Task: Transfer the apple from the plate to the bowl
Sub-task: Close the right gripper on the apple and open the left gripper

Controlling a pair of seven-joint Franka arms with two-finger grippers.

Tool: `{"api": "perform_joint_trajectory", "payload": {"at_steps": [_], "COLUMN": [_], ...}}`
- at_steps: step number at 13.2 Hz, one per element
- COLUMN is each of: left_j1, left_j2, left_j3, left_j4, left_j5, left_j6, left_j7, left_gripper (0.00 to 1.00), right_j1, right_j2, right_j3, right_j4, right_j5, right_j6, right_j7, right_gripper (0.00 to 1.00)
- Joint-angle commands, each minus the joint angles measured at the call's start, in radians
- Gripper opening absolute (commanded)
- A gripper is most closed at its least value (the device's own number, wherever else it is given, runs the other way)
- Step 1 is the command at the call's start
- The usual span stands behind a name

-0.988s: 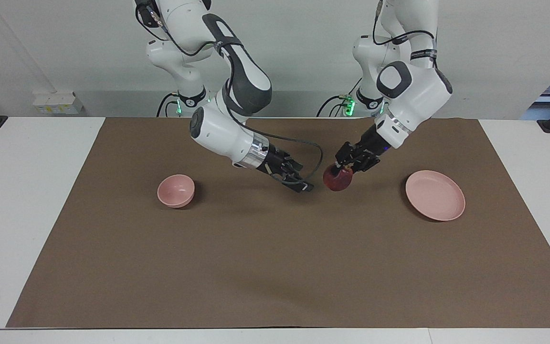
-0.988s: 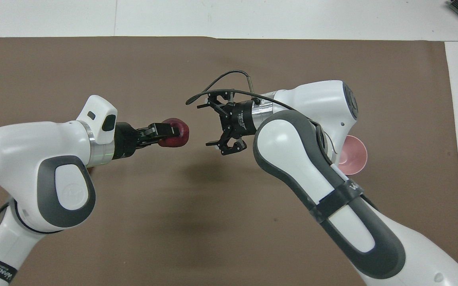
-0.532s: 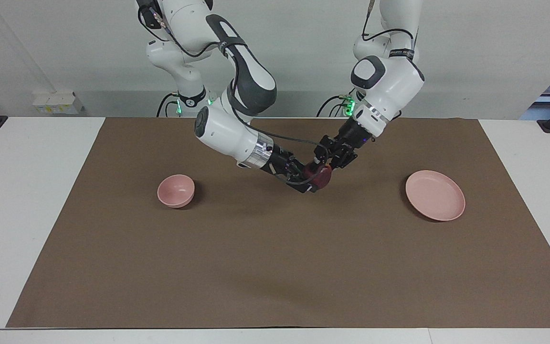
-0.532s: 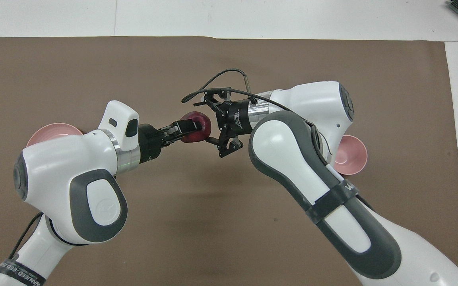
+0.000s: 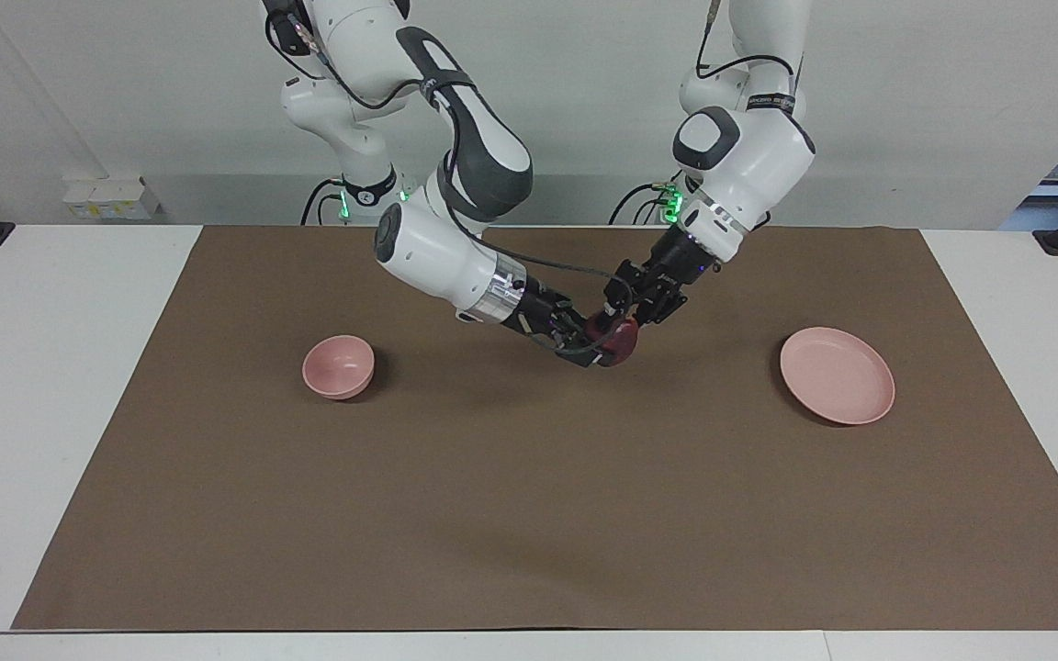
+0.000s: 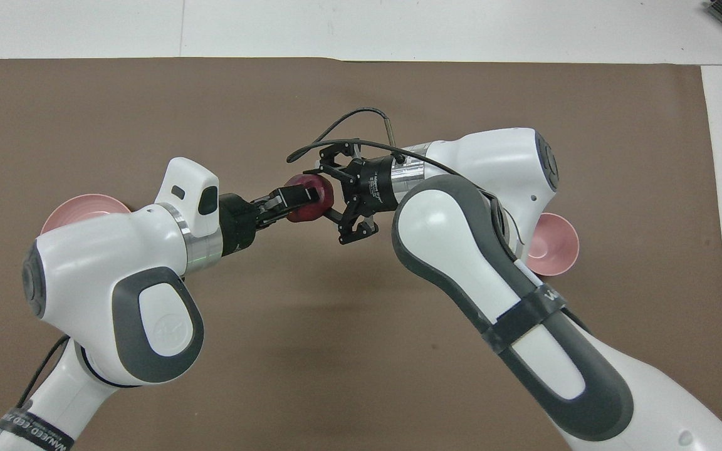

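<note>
Sitting empty, bowl point(image 5: 338, 365) and plate point(image 5: 837, 375); the left claw grips the apple point(image 5: 619, 340), the right is closing on it.

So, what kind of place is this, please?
Probably a robotics lab: two white robot arms mounted at a white table, a brown mat as the work area, and a bare wall with a power outlet box.

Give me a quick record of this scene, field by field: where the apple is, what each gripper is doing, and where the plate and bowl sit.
apple: in the air over the brown mat, between the two grippers, off the plate
left gripper: shut on the apple, from above
right gripper: closing around the apple from its side
plate: bare, toward the left arm's end of the table
bowl: nothing in it, toward the right arm's end
stage: handover in mid-air, apple not yet in the bowl
</note>
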Motion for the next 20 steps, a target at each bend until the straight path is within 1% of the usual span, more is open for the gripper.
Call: {"api": "perform_joint_trajectory", "payload": {"at_steps": [1, 2, 3, 4, 5, 6, 7, 8, 9, 14, 16, 18, 20], "left_j1": [-0.048, -0.048, -0.048, -0.047, -0.047, -0.047, -0.047, -0.047, -0.047, -0.047, -0.045, -0.045, -0.044], "left_j2": [-0.002, -0.002, 0.0, 0.0, 0.001, 0.006, 0.009, 0.017, 0.02, 0.021, 0.021, 0.021, 0.021], "left_j3": [0.007, 0.007, 0.007, 0.008, 0.008, 0.008, 0.008, 0.008, 0.008, 0.011, 0.011, 0.011, 0.013], "left_j4": [0.025, 0.025, 0.025, 0.026, 0.031, 0.034, 0.043, 0.051, 0.058, 0.06, 0.06, 0.06, 0.058], "left_j5": [-0.03, -0.03, -0.03, -0.03, -0.03, -0.03, -0.028, -0.022, -0.022, -0.021, -0.018, -0.018, -0.018], "left_j6": [-0.014, -0.015, -0.017, -0.018, -0.02, -0.018, -0.021, -0.02, -0.018, -0.02, -0.018, -0.018, -0.018], "left_j7": [-0.007, -0.008, -0.008, -0.008, -0.01, -0.011, -0.01, -0.011, -0.008, -0.007, -0.005, -0.005, -0.005], "left_gripper": [0.09, 0.21, 0.39, 0.44, 0.6, 0.67, 0.72, 0.97, 1.0, 1.0, 1.0, 1.0, 1.0], "right_j1": [0.011, 0.012, 0.012, 0.012, 0.012, 0.01, 0.01, 0.01, 0.01, -0.005, -0.015, -0.053, -0.082], "right_j2": [0.017, 0.017, 0.017, 0.017, 0.017, 0.017, 0.017, 0.017, 0.017, 0.004, -0.016, -0.045, -0.062], "right_j3": [0.009, 0.009, 0.009, 0.009, 0.009, 0.009, 0.009, 0.009, 0.009, 0.006, 0.0, 0.0, -0.001], "right_j4": [0.02, 0.02, 0.019, 0.019, 0.017, 0.017, 0.015, 0.015, 0.015, 0.014, 0.006, -0.015, -0.015], "right_j5": [0.004, 0.004, 0.004, 0.004, 0.004, 0.004, 0.001, -0.001, -0.002, -0.044, -0.083, -0.123, -0.158], "right_j6": [0.02, 0.02, 0.02, 0.018, 0.018, 0.017, 0.017, 0.017, 0.015, -0.009, -0.058, -0.101, -0.155], "right_j7": [0.007, 0.005, 0.004, 0.002, 0.001, -0.001, -0.001, -0.001, -0.003, -0.001, -0.003, -0.012, -0.032], "right_gripper": [0.04, 0.04, 0.04, 0.04, 0.04, 0.04, 0.04, 0.04, 0.04, 0.04, 0.04, 0.04, 0.05]}}
